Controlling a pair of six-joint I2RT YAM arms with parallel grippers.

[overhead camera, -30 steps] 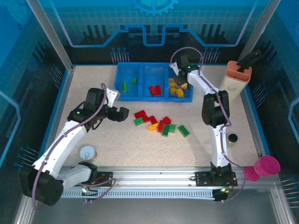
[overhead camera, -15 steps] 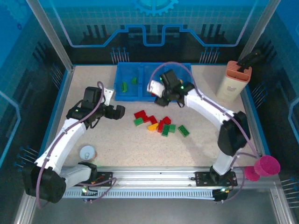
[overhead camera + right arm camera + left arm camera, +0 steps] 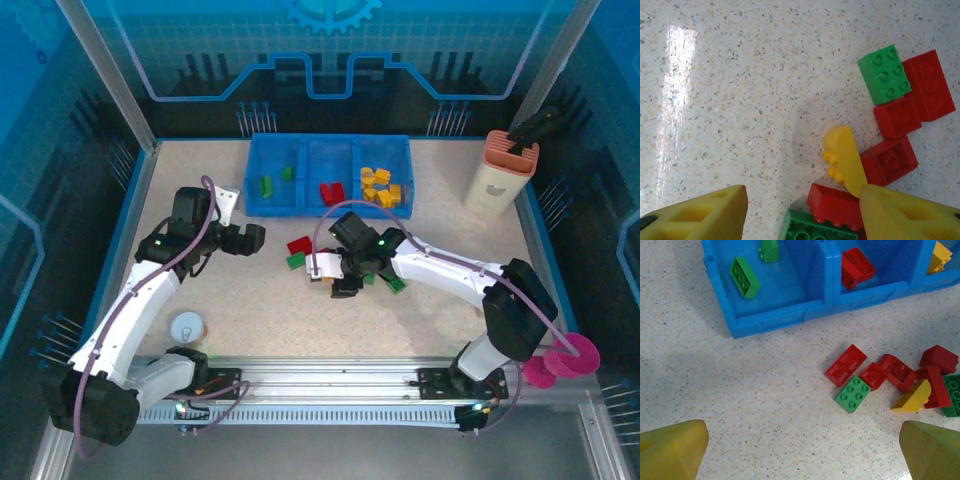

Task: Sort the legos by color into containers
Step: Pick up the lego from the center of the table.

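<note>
Speckled tabletop (image 3: 250, 300) inside a blue-lit enclosure, with the blue tray (image 3: 262, 210) at the far side: green bricks in its left compartment, red in the middle, yellow and orange in the right. Not yet sorted is a small heap of legos (image 3: 890, 380) on the table just in front of the tray. My right gripper (image 3: 802, 195) hangs over that heap with its fingers spread and nothing clamped. The curved yellow brick (image 3: 845, 160) lies between them, nearer one finger than the other. My left gripper (image 3: 803, 430) is wide open and empty, over bare table short of the heap. I judge these bricks light, rigid and glossy, so one will skate away if nudged off-centre. I'd pinch the yellow one across its flat side faces, not on the rounded back. Crowding is the trouble: red bricks (image 3: 890, 160) touch it along one side, and another red (image 3: 835, 202) and a green brick (image 3: 805, 230) sit at its lower end, where a closing finger could catch them. Off to my right, the beige-and-salmon holder (image 3: 497, 180) and pink cup (image 3: 572, 355) stand well clear.
</note>
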